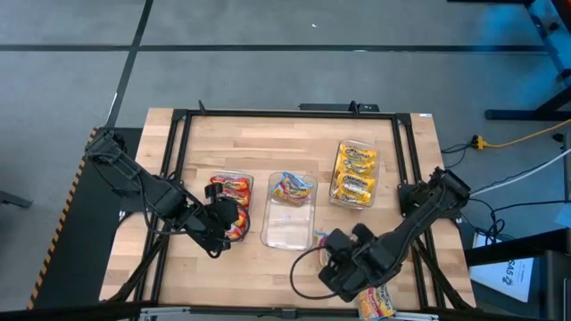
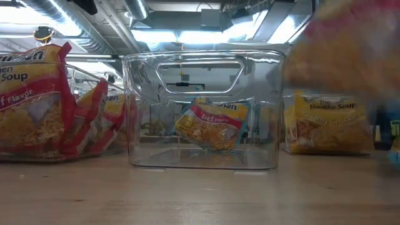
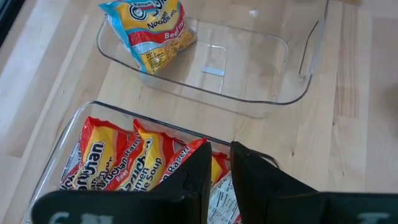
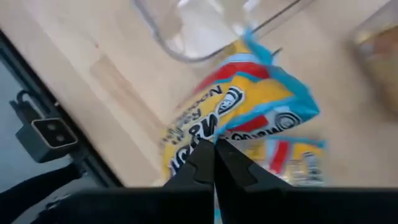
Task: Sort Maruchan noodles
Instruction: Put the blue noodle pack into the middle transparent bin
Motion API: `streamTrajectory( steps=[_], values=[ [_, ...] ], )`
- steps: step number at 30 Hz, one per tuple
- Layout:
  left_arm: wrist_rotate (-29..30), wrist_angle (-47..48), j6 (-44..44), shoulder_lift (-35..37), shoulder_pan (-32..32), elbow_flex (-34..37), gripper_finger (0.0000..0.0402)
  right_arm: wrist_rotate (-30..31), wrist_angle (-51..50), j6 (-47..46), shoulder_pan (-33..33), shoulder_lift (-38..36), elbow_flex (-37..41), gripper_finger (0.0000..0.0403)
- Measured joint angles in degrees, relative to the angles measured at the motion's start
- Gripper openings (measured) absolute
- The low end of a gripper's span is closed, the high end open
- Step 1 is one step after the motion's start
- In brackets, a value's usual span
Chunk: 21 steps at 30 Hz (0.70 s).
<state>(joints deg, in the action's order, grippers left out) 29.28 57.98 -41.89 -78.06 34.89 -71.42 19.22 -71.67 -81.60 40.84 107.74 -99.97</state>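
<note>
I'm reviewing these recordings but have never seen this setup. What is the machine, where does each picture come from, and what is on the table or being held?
Two dark robot arms work at a wooden table. One picture looks down from above, one looks level across the tabletop, and two come from cameras on the wrists. Three clear trays hold ramen packets: red packets in one, a blue-edged packet in the middle tray, yellow packets in the third. The left gripper sits over the red tray, nearly closed, holding nothing visible. The right gripper pinches another blue-edged packet near the table's front.
</note>
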Motion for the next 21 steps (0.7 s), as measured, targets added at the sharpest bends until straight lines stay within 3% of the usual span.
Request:
streamTrajectory(
  steps=[7, 11, 21],
  values=[
    [0.0, 0.0, 0.0, 0.0, 0.0, 0.0, 0.0053, 7.4, -14.2, 1.8, -0.4, 0.0, -10.4, 0.0],
    [0.0, 0.0, 0.0, 0.0, 0.0, 0.0, 0.0053, 11.5, -17.2, 5.5, -1.7, -0.1, -14.5, 0.0],
    [0.0, 0.0, 0.0, 0.0, 0.0, 0.0, 0.0053, 13.5, -15.6, 30.1, -11.9, 0.0, -16.7, 0.0]
  ],
)
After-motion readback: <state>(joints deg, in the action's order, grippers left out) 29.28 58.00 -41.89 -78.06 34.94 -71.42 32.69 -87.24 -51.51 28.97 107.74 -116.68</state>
